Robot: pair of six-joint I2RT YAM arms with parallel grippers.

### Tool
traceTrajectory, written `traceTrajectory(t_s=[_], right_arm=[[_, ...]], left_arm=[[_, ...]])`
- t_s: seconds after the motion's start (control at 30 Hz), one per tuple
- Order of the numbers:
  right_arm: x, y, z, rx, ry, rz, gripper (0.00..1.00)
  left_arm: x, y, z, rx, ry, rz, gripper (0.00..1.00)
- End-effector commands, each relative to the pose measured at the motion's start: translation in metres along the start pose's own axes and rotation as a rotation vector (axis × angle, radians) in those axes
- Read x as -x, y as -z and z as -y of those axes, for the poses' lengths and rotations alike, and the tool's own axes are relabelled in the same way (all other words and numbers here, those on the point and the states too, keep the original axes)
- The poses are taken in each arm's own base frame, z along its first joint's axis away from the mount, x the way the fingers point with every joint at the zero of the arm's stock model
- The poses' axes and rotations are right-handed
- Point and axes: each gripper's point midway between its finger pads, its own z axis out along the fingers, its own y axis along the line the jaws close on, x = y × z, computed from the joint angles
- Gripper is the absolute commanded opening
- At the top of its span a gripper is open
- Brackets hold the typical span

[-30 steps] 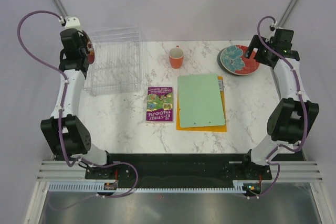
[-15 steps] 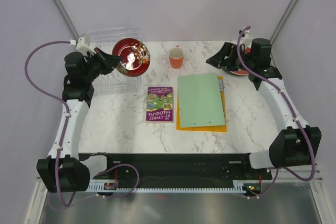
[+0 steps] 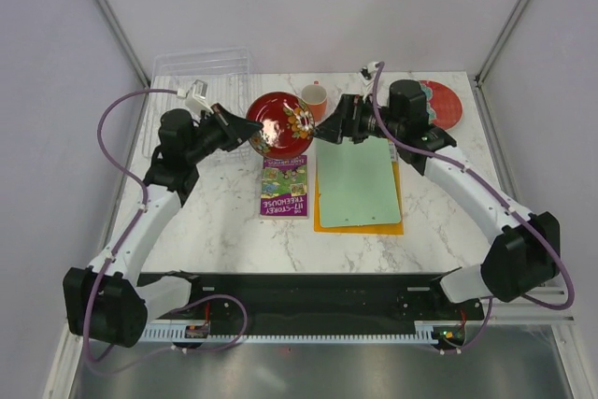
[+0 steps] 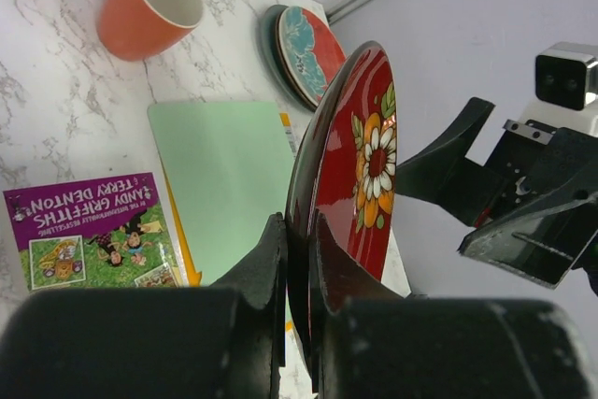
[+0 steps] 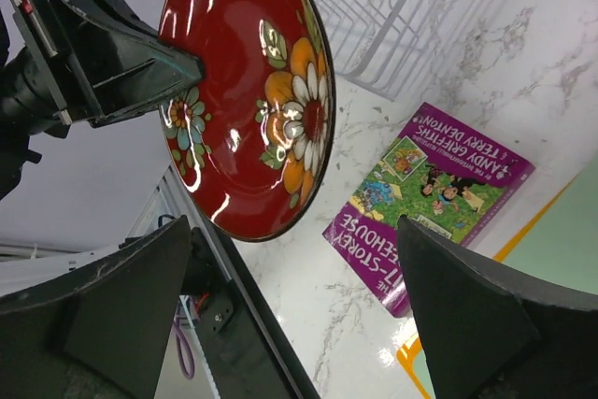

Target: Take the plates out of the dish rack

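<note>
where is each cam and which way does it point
Top external: above and behind, looking down on the table; both arms show.
Left wrist: on the left gripper, looking along the red plate it clamps toward the right gripper; own fingers show.
Right wrist: facing that plate and the rack; own open fingers show.
All share the plate.

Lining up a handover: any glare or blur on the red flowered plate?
Right wrist: white glare streaks on the glossy red flowered plate, pattern readable; right gripper blurred in the foreground. Left wrist: left gripper out of focus, plate rim sharp. Top external: even light, plate clear.
</note>
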Motion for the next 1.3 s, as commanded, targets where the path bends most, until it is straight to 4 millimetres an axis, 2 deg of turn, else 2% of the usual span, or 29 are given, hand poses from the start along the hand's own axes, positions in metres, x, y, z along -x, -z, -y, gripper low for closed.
traceTrajectory(t_s=[0.0, 0.07, 0.17, 0.2, 0.23, 0.3, 0.37, 0.47, 0.53, 0.63, 0.67, 0.73, 0.77, 0.8, 0.87, 0.9, 1.17, 1.23, 1.27], right_arm=[[-0.005, -0.022, -0.01, 0.032, 0.001, 0.007, 0.98], [-0.016, -0.032, -0.013, 0.046, -0.009, -0.026, 0.98], [-0.017, -0.044, -0.017, 0.073, 0.0, -0.031, 0.95], [-0.015, -0.045, -0.018, 0.078, 0.004, -0.027, 0.9], [-0.012, -0.047, -0.017, 0.072, 0.007, -0.016, 0.74], [-0.007, -0.048, -0.018, 0.07, 0.024, -0.008, 0.53], [-0.004, -0.048, -0.015, 0.05, 0.036, -0.002, 0.46], [0.003, -0.049, -0.015, 0.036, 0.06, 0.013, 0.52], [0.001, -0.048, -0.013, 0.022, 0.055, 0.003, 0.64], [0.002, -0.049, -0.007, -0.005, 0.057, 0.007, 0.73], [0.002, -0.049, -0.005, -0.014, 0.068, 0.009, 0.74], [0.003, -0.049, -0.004, -0.022, 0.071, 0.011, 0.69], [0.004, -0.05, -0.003, -0.024, 0.07, 0.011, 0.65], [0.003, -0.05, -0.007, -0.008, 0.072, 0.003, 0.45], [0.001, -0.052, -0.005, -0.006, 0.068, -0.003, 0.23], [0.003, -0.052, -0.003, -0.023, 0.075, 0.009, 0.0], [0.025, -0.043, 0.009, -0.087, 0.109, 0.074, 0.0], [0.035, -0.038, 0.02, -0.13, 0.111, 0.103, 0.0], [0.039, -0.035, 0.024, -0.144, 0.109, 0.116, 0.0]], left_arm=[[0.025, 0.001, 0.047, -0.148, -0.002, 0.101, 0.02], [0.02, -0.002, 0.054, -0.17, 0.004, 0.089, 0.02], [0.011, -0.006, 0.059, -0.18, 0.006, 0.069, 0.02], [0.007, -0.007, 0.061, -0.184, 0.008, 0.06, 0.02], [0.006, -0.007, 0.061, -0.185, 0.009, 0.057, 0.02], [0.002, -0.004, 0.061, -0.185, 0.007, 0.057, 0.02], [0.0, -0.001, 0.056, -0.167, 0.008, 0.066, 0.02], [0.001, 0.004, 0.054, -0.139, -0.017, 0.073, 0.02], [0.0, 0.007, 0.052, -0.127, -0.027, 0.068, 0.02], [-0.001, 0.011, 0.05, -0.115, -0.027, 0.074, 0.02], [-0.003, 0.011, 0.048, -0.11, -0.025, 0.071, 0.02], [-0.004, 0.014, 0.047, -0.103, -0.027, 0.072, 0.02], [-0.004, 0.015, 0.047, -0.103, -0.028, 0.074, 0.02], [-0.004, 0.015, 0.047, -0.102, -0.028, 0.075, 0.02], [-0.006, 0.015, 0.042, -0.086, -0.031, 0.071, 0.02], [-0.006, 0.015, 0.043, -0.085, -0.034, 0.073, 0.02], [-0.012, 0.015, 0.031, -0.049, -0.038, 0.065, 0.03], [-0.014, 0.011, 0.025, -0.032, -0.041, 0.055, 0.18], [-0.015, 0.01, 0.024, -0.028, -0.046, 0.049, 0.42]])
